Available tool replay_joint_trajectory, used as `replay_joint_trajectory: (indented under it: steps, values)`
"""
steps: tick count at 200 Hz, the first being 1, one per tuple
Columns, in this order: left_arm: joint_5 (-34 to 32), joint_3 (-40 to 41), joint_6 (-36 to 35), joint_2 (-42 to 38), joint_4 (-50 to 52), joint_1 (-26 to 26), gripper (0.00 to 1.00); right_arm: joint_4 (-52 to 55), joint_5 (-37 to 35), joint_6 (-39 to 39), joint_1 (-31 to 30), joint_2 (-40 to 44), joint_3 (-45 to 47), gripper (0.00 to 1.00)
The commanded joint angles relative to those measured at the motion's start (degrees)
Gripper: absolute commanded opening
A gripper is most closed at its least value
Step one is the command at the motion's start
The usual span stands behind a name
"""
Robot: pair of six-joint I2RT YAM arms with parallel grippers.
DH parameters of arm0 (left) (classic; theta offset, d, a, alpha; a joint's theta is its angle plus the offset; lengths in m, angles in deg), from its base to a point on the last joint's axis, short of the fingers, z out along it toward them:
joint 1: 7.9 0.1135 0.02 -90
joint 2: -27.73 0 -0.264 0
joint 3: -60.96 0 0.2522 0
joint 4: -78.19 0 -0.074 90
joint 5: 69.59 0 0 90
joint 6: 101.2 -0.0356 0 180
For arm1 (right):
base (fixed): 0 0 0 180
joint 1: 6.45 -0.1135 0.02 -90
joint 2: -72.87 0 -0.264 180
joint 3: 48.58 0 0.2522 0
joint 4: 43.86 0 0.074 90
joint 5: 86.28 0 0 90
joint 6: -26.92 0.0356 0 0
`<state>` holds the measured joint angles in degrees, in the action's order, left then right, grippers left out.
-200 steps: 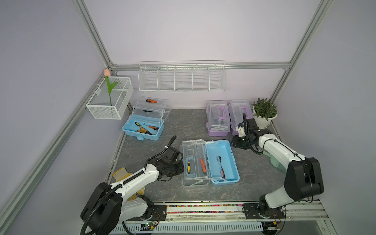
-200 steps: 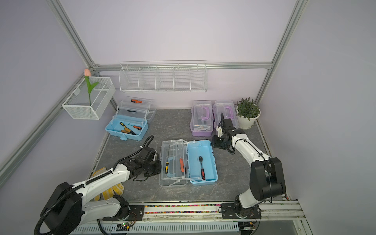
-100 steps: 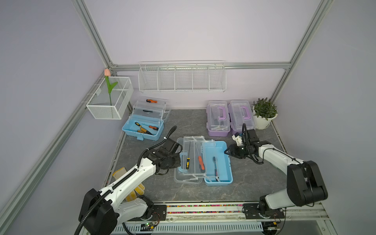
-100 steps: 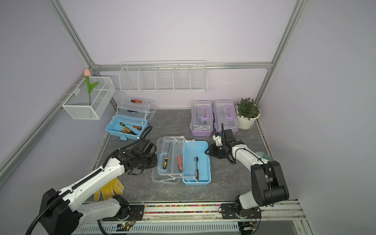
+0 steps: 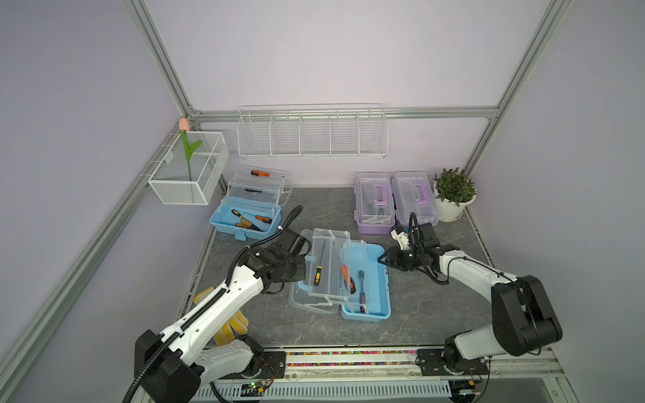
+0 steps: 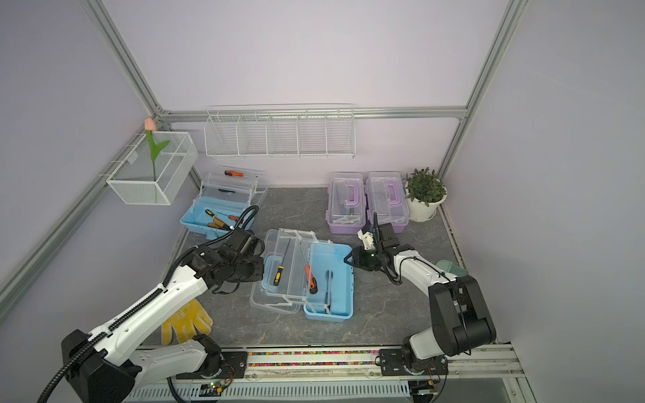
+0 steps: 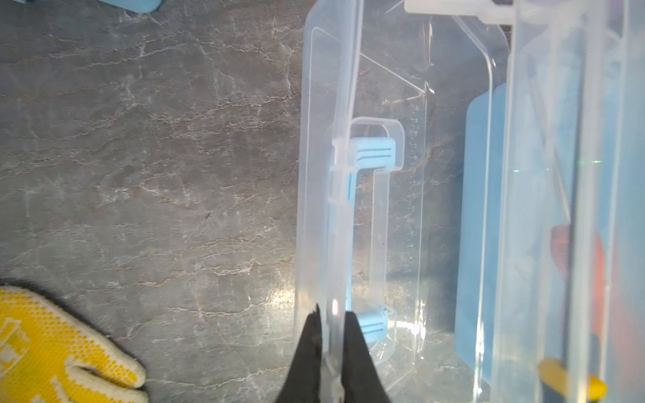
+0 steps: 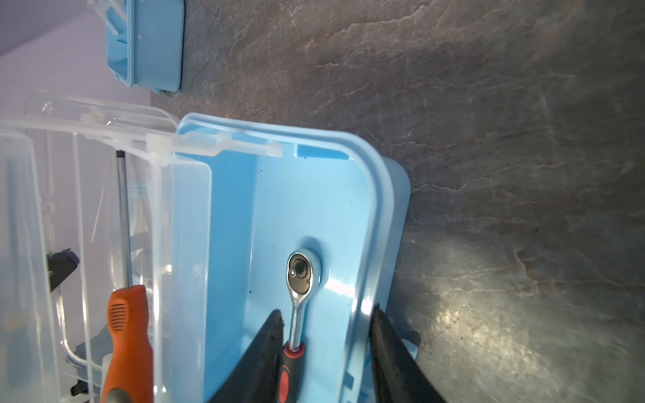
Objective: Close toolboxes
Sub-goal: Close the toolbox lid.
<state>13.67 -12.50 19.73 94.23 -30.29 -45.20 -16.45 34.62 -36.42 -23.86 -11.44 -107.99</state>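
A light blue toolbox [image 5: 373,279] [image 6: 340,279] lies open mid-table, its clear lid [image 5: 303,300] [image 7: 401,209] folded out to the left and a clear tray [image 5: 328,265] above it. My left gripper [image 5: 303,260] [image 6: 262,260] [image 7: 333,315] is shut on the lid's rim. My right gripper [image 5: 381,260] [image 6: 346,260] [image 8: 326,310] is open, one jaw inside the blue wall [image 8: 366,244], one outside. A second light blue toolbox [image 5: 244,223] stands open at back left. Two purple toolboxes [image 5: 373,202] [image 5: 414,199] sit closed at the back.
A ratchet [image 8: 300,275] and an orange screwdriver [image 8: 127,324] lie in the middle box. A yellow glove [image 6: 185,322] [image 7: 52,349] lies at front left, under the left arm. A potted plant [image 5: 453,195] stands back right. White wire baskets [image 5: 312,134] [image 5: 190,167] hang on the walls.
My right gripper has come from beside the purple boxes to the blue box's right wall, its jaws narrowing. The middle box has slid left and turned a little with my left gripper.
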Motion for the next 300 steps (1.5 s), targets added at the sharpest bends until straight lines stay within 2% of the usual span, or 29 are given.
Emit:
replay_joint_trajectory:
  steps: [1, 17, 44, 82, 176, 200, 220, 251, 261, 300]
  values:
    - [-1.32, -3.89, -0.62, -0.68, 1.57, -0.97, 0.00, -3.86, 2.78, 1.50, -1.67, 0.61, 0.65, 0.39]
    - [-3.29, -4.54, -0.79, 0.53, 3.73, -1.35, 0.00, -3.58, 1.52, 1.61, -2.69, 0.14, 0.16, 0.36]
    - [-5.19, -4.86, -0.75, 0.39, 4.73, -1.68, 0.00, 0.10, -2.47, 0.21, -4.66, -0.93, -1.88, 0.24]
    - [-5.44, -5.48, -0.79, 0.28, 4.10, -2.73, 0.00, 3.03, -6.96, -0.70, -7.36, -1.95, -4.30, 0.20]
    - [-15.61, -16.52, 1.07, 9.29, 10.38, -16.13, 0.00, 3.53, -14.10, -0.56, -14.89, -6.48, -8.98, 0.13]
    - [-15.79, -20.55, 1.49, 11.63, 10.52, -19.46, 0.00, -1.38, -7.78, 1.20, -15.00, -6.96, -7.77, 0.13]
    - [-15.06, -22.33, 1.50, 13.47, 9.42, -21.20, 0.00, -6.79, -3.41, 3.91, -14.38, -6.84, -5.63, 0.15]
    - [-13.72, -22.90, 2.26, 15.14, 8.05, -22.94, 0.00, -13.61, 1.28, 7.23, -12.44, -6.14, -1.27, 0.24]
    - [-13.40, -22.92, 2.41, 15.40, 7.62, -23.41, 0.08, -14.67, 2.00, 7.87, -11.82, -5.96, -0.40, 0.27]
    - [-12.31, -22.73, 2.97, 15.68, 5.84, -24.29, 0.27, -15.40, 2.40, 8.20, -10.69, -4.47, 1.10, 0.38]
